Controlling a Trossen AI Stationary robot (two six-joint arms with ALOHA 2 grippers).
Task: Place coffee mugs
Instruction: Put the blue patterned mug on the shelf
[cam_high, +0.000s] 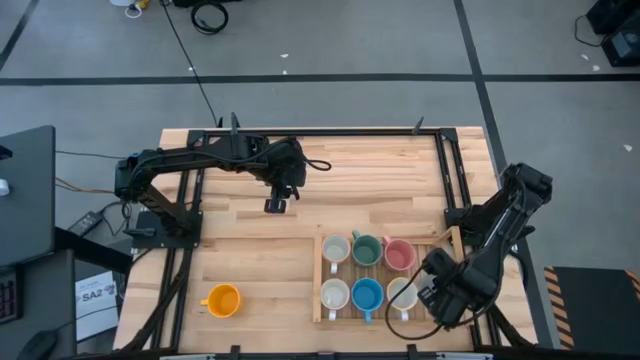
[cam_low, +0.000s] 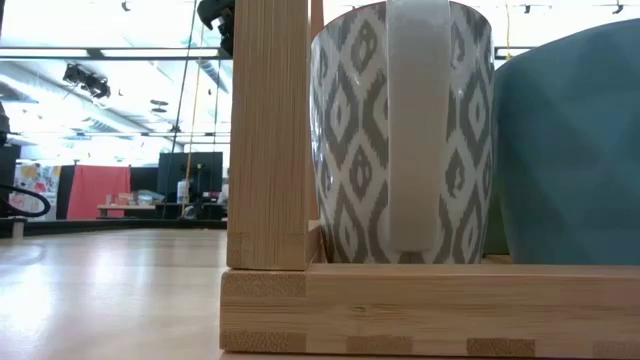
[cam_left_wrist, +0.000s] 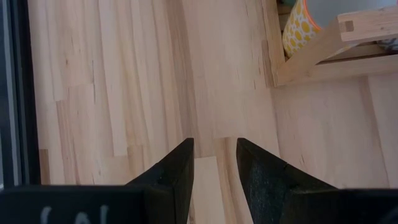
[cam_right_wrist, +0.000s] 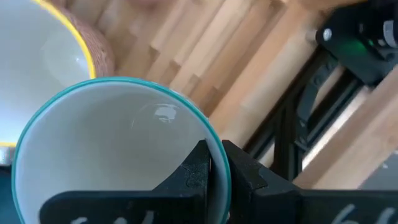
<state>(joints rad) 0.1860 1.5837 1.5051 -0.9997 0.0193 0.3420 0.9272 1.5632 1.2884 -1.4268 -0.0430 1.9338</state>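
The worktop (cam_high: 260, 250) was pale wood planks inside a black frame, standing on a grey floor (cam_high: 330, 40) crossed by dark tape lines, with cables lying at the far edge. In the low view the room behind was a bright hall with ceiling lights. At the left of the worktop an orange mug (cam_high: 222, 300) stood alone, well apart from the rest. The left gripper (cam_high: 276, 204) hung over bare wood near the worktop's middle, its fingers (cam_left_wrist: 180, 177) slightly spread with nothing between them. To the right lay a wooden tray (cam_high: 320, 280) holding six mugs in two rows: the far row had a white mug (cam_high: 336, 249), a green mug (cam_high: 367, 248) and a pink mug (cam_high: 399, 254); the near row had a patterned mug (cam_high: 334, 294), a blue mug (cam_high: 367, 294) and a yellow-rimmed mug. The right gripper (cam_high: 432, 294) sat at the tray's near right corner, its fingers (cam_right_wrist: 196, 171) pinching the wall of a teal-rimmed mug, one inside the rim and one outside.
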